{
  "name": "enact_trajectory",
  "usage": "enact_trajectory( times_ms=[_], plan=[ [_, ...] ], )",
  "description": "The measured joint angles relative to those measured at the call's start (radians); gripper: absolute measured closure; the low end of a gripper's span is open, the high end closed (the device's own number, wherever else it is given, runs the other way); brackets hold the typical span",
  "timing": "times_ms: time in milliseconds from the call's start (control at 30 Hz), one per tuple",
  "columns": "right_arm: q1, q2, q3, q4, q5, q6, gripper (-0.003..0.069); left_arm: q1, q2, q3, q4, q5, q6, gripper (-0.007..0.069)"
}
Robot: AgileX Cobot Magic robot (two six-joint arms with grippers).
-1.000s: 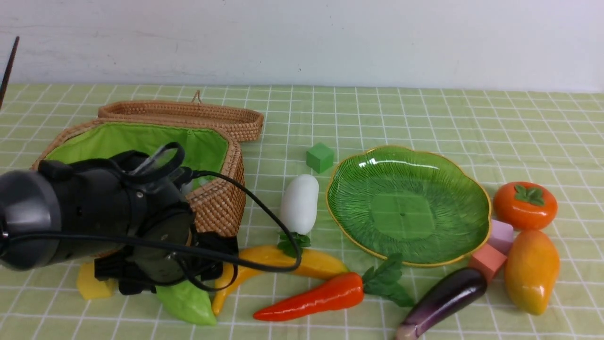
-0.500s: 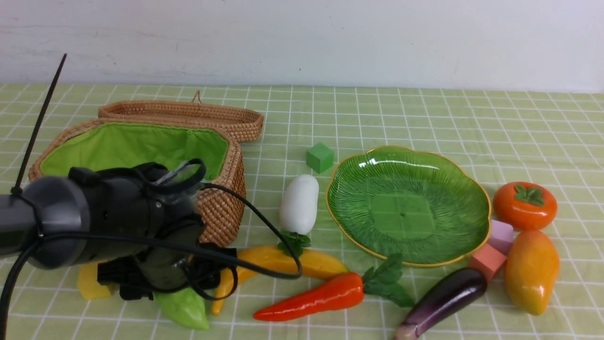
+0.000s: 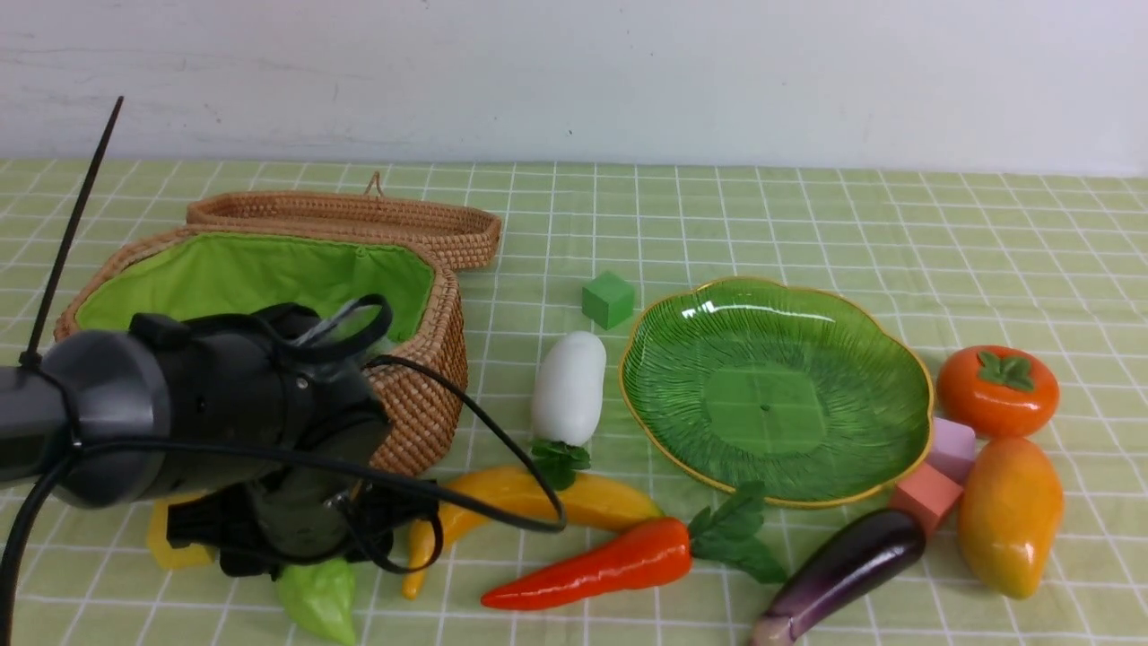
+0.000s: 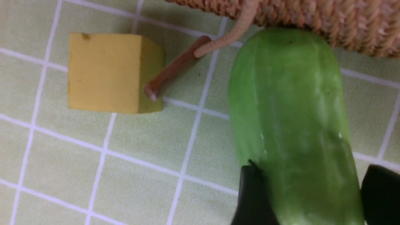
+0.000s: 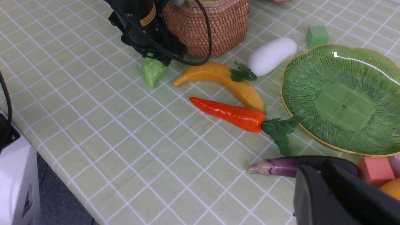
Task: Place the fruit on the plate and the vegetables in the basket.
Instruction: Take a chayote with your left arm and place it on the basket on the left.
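Observation:
The bumpy green gourd (image 3: 318,599) lies on the cloth by the front of the basket (image 3: 421,395). My left gripper (image 4: 309,187) is partly open around the gourd (image 4: 290,125), one black finger against each side. The banana (image 3: 538,498), carrot (image 3: 601,565) and white radish (image 3: 569,386) lie between the basket and the green plate (image 3: 771,395). The mango (image 3: 1009,516) and persimmon (image 3: 997,390) lie at the plate's right, the eggplant in front of it. My right gripper (image 5: 312,175) hangs shut and empty high up.
A yellow cube (image 4: 106,72) sits beside the gourd, touched by the basket's wooden latch peg (image 4: 175,75). A green cube (image 3: 608,299) stands behind the radish. Pink (image 3: 928,493) and lilac (image 3: 952,446) cubes sit between plate and mango. The woven lid (image 3: 359,220) lies open behind the basket.
My left arm has dropped toward the cloth and its fingers have closed in on the gourd. The gourd's tip has swung to the left and nearer the table's front edge.

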Motion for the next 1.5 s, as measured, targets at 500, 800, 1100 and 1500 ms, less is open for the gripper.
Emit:
enact_trajectory(
  times_ms=[500,800,1100,1500],
  plan=[
    [0.000,0.000,0.000,0.003,0.000,0.000,0.0606,0.000,0.001,0.000,0.001,0.009,0.002,0.0049],
    [0.000,0.000,0.000,0.003,0.000,0.000,0.0606,0.000,0.049,0.000,0.020,0.006,0.002,0.0050],
    [0.000,-0.001,0.000,0.003,0.000,-0.002,0.0603,0.000,0.049,0.000,0.026,0.015,0.002,0.0173],
    [0.000,-0.001,0.000,0.003,-0.001,-0.003,0.0594,0.000,0.013,0.000,0.013,0.126,0.017,0.0173]
  ],
)
